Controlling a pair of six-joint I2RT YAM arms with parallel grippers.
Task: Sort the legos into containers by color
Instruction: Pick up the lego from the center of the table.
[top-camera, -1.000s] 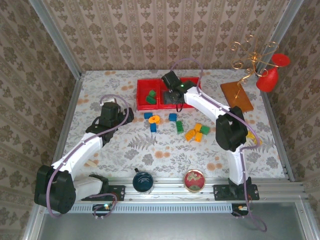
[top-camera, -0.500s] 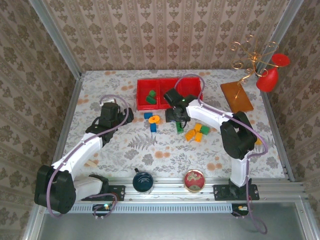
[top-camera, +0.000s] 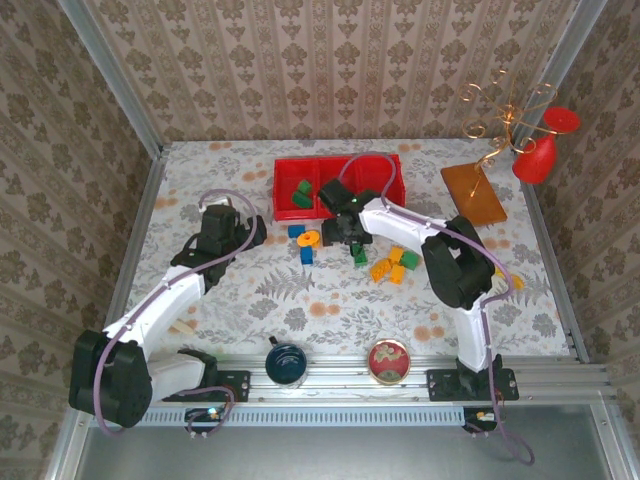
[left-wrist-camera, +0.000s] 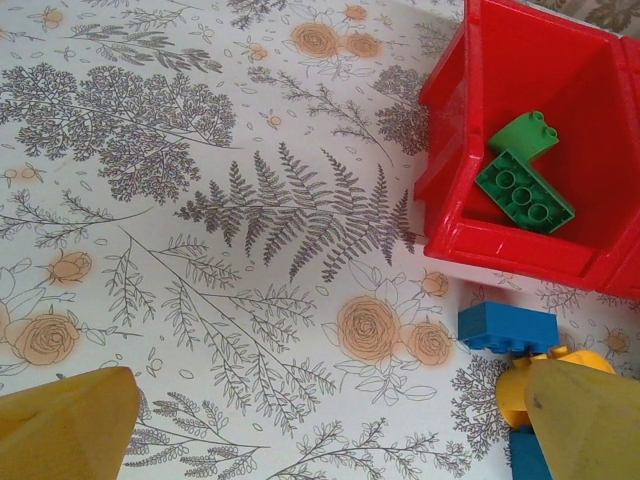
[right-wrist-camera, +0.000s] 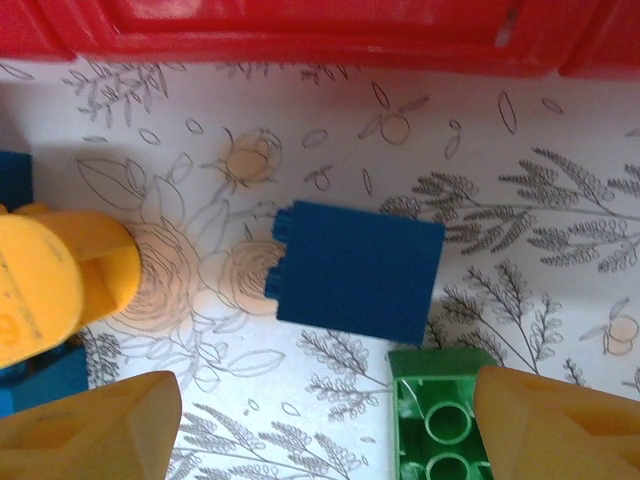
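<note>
Right gripper (right-wrist-camera: 320, 410) hovers over the surface (top-camera: 250, 300) just in front of the tray (top-camera: 392, 185), near the centre of the top view. Its fingers (right-wrist-camera: 95, 430) stand apart and released, with nothing between them. Left gripper (left-wrist-camera: 325, 425) hangs to the left of the loose bricks, spread wide and empty. Task items: two green bricks (left-wrist-camera: 522, 188) lie in the tray compartment at the left of the top view; the middle compartment is partly hidden by the right arm. A blue brick (right-wrist-camera: 355, 272) lies flat at the centre of the right wrist view, apart from the tray wall and ahead of the fingertips. A green brick (right-wrist-camera: 438, 425) sits at the lower right of that view, close against the finger there and just beside the blue brick's lower edge; contact between the two cannot be confirmed. An orange ring (right-wrist-camera: 45, 285) lies at the left edge, apart from both. Assessment: the step in hand appears to be the approach to a pick. The target is probably the blue brick, though the green one is equally within reach. Recommendations: settle on one brick and centre the jaws on it before descending, since as placed the fingers bracket neither cleanly. For the blue brick, advance toward the tray so both fingers flank its flat sides, and keep the lower-right finger off the green brick's studs. Close squarely across parallel faces so the brick does not twist out. Risk: dragging the neighbouring brick or nudging the ring.
</note>
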